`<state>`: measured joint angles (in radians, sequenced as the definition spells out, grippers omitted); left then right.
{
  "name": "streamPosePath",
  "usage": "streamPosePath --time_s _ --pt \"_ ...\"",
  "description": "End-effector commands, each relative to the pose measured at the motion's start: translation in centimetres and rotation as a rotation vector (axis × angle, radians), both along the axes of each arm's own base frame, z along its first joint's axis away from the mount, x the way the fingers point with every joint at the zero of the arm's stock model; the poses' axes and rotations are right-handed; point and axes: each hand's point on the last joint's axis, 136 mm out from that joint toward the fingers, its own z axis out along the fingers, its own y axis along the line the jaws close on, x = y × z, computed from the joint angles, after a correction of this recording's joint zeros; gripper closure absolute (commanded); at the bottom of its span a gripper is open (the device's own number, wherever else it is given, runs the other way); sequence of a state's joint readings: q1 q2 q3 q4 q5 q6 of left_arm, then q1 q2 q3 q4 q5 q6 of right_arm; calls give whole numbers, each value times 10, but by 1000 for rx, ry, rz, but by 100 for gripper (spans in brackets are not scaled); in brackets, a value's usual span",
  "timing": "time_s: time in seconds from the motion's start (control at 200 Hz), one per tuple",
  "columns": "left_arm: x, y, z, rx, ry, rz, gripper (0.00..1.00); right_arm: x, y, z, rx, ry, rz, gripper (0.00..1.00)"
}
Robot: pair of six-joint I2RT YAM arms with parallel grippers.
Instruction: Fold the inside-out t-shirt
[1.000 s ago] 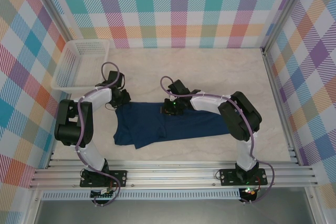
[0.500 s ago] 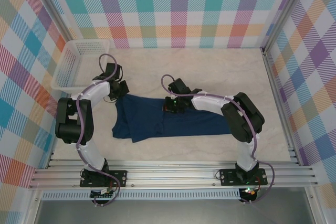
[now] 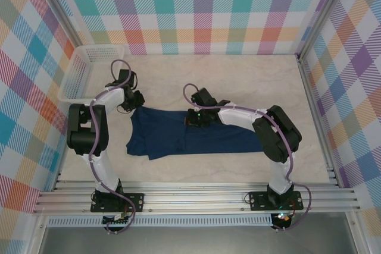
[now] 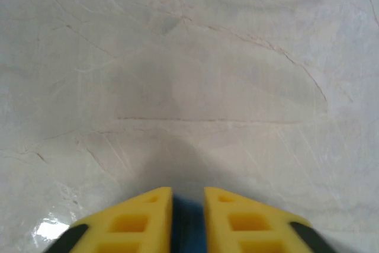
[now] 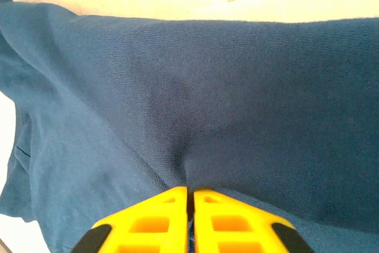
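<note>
The inside-out t-shirt (image 3: 208, 138) is dark navy and lies partly folded across the middle of the table. My left gripper (image 3: 132, 104) sits at the shirt's far left corner. In the left wrist view its yellow fingers (image 4: 148, 217) stand slightly apart, so the gripper (image 4: 188, 191) is open, with a strip of blue t-shirt (image 4: 188, 226) in the narrow gap. My right gripper (image 3: 194, 121) rests on the shirt's far edge near its middle. It is shut (image 5: 190, 189), and the navy fabric (image 5: 237, 87) puckers into a pinch between its fingertips.
A white mesh basket (image 3: 89, 72) stands at the far left against the wall. Pale marble table (image 3: 250, 81) stretches behind and to the right of the shirt. Checked walls close in three sides, and a metal rail runs along the near edge.
My left gripper has moved a little toward the far left, drawing the shirt's left corner with it, and its jaws have parted slightly. The right gripper has hardly moved.
</note>
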<state>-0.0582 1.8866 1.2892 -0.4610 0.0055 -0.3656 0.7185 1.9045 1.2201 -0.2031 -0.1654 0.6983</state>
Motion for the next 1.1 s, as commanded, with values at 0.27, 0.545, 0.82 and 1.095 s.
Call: streamPosePath --time_s 0.27,0.545,0.82,1.095 --pt "-3 12 28 28 -51 14 56 -23 -31 18 -85 -58 92 69" --pt "-78 -49 38 -310 -158 -38 52 -9 12 46 90 -146 212 60" --pt "-128 -67 -4 -319 -33 -103 50 9 30 3 37 -55 214 62" --pt "-159 -74 -42 -289 104 -149 50 -6 -6 -43 -119 33 206 62"
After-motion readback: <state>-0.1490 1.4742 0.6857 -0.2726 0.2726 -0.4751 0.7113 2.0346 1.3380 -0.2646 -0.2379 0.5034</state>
